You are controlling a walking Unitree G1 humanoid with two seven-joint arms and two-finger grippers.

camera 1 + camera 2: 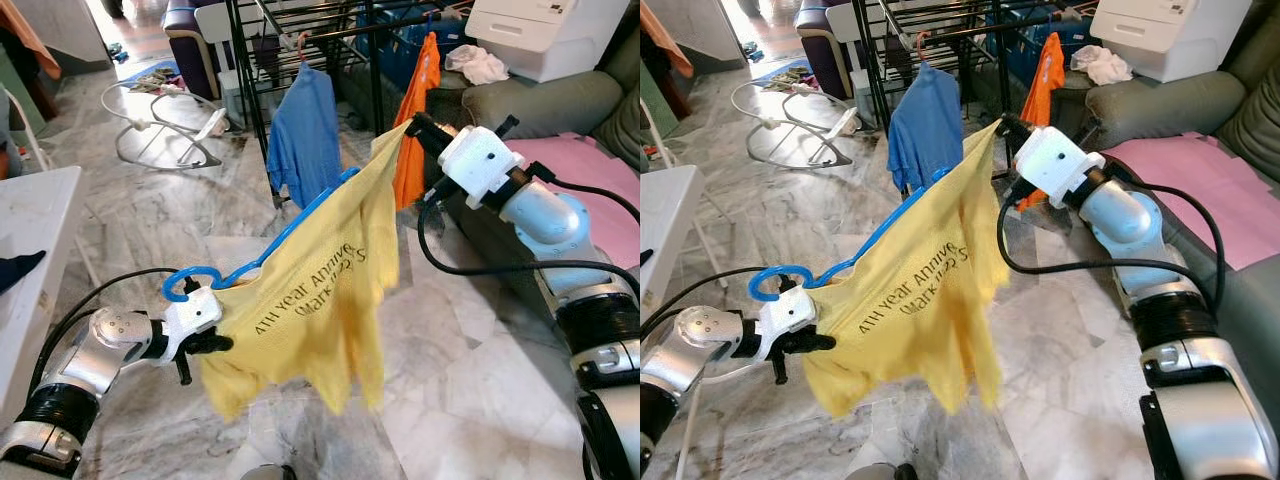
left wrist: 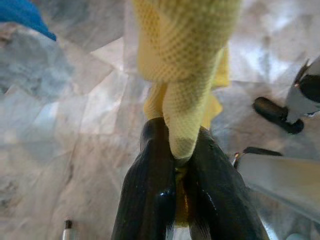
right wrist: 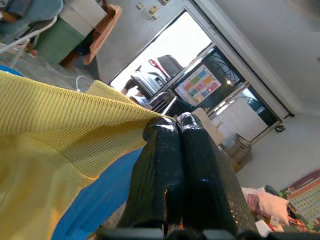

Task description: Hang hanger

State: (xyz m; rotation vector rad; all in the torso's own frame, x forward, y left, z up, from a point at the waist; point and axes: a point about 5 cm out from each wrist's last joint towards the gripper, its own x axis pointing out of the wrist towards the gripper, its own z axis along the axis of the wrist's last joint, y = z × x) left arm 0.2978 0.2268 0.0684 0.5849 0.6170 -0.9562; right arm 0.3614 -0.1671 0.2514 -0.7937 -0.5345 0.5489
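**Yellow shirt stretched between both grippers**

Your left gripper [image 1: 205, 345] has its fingers clamped on the yellow shirt's [image 1: 310, 300] lower edge, beside the blue hanger's [image 1: 235, 272] hook. Your right gripper [image 1: 412, 126] pinches the shirt's upper corner, fingers together. The hanger seems threaded inside the shirt. The drying rack [image 1: 300, 30] behind carries a blue shirt [image 1: 305, 130] and an orange garment [image 1: 412, 120].

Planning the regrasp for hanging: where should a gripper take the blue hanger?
Probably at the neck just below the blue hanger's hook, coming from above. The hook loop sticks clear of the yellow shirt beside the left gripper; one long arm also shows, bare along the shirt's upper edge. Both grippers, including the right gripper, are pinching shirt.
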